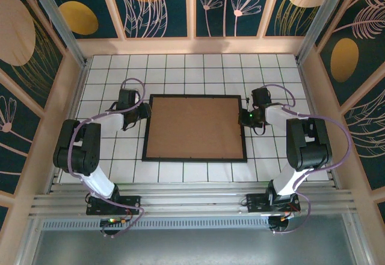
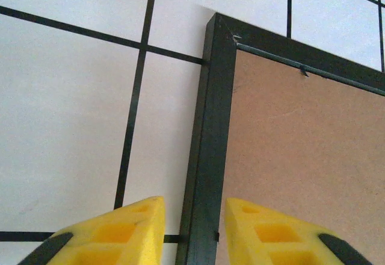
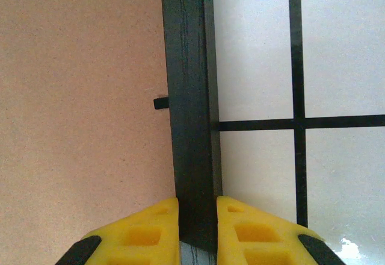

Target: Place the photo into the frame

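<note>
The frame (image 1: 194, 158), a thin black rectangle, lies flat at the middle of the tiled counter (image 1: 180, 72), with its brown backing board (image 1: 195, 126) facing up. The right pincer (image 3: 197, 217) pinches the frame's right rail, a yellow finger against each side. The left pincer (image 2: 194, 217) straddles the left rail near its far corner, slightly spread; whether it grips cannot be told.

Black frame (image 1: 194, 159) lies flat, brown backing upward

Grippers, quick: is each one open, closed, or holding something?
Left gripper: open, straddling the left rail of the frame, a gap showing.
Right gripper: shut on the frame, at its right rail.
</note>
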